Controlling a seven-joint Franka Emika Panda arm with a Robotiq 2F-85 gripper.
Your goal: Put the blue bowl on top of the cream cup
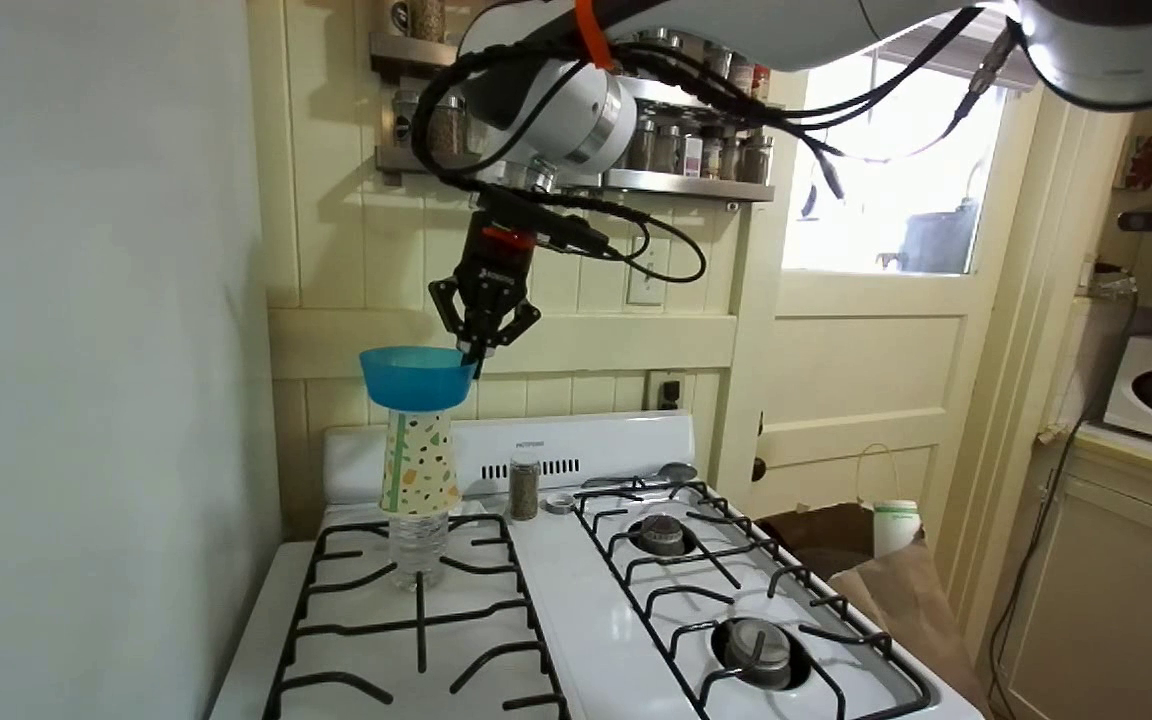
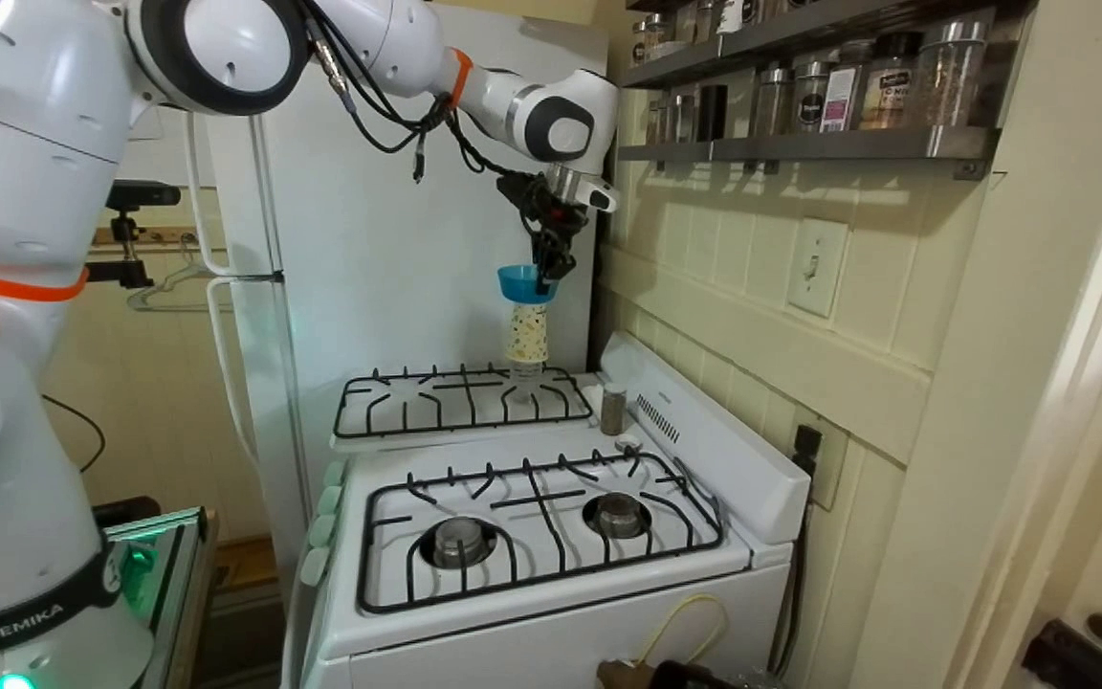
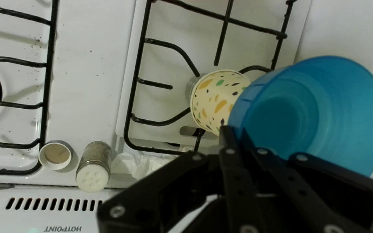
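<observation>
The blue bowl (image 1: 418, 382) is upright above the cream cup (image 1: 420, 465), and its base appears to meet the cup's narrow end in both exterior views. The bowl (image 2: 518, 285) and cup (image 2: 527, 333) line up in an exterior view too. The cup is upside down, wide end low, on a clear plastic container (image 1: 418, 550). My gripper (image 1: 473, 362) has its fingers on both sides of the bowl's rim, pinching it. In the wrist view the gripper (image 3: 233, 131) holds the rim of the bowl (image 3: 345, 103), which partly covers the speckled cup (image 3: 217, 97).
Black burner grates (image 1: 421, 630) lie around the clear container. A spice shaker (image 3: 92, 174) and a small round lid (image 3: 56, 156) stand near the stove's back panel (image 1: 596, 440). A white refrigerator (image 2: 417, 220) stands beside the stove. Spice shelves (image 2: 828, 144) hang on the wall.
</observation>
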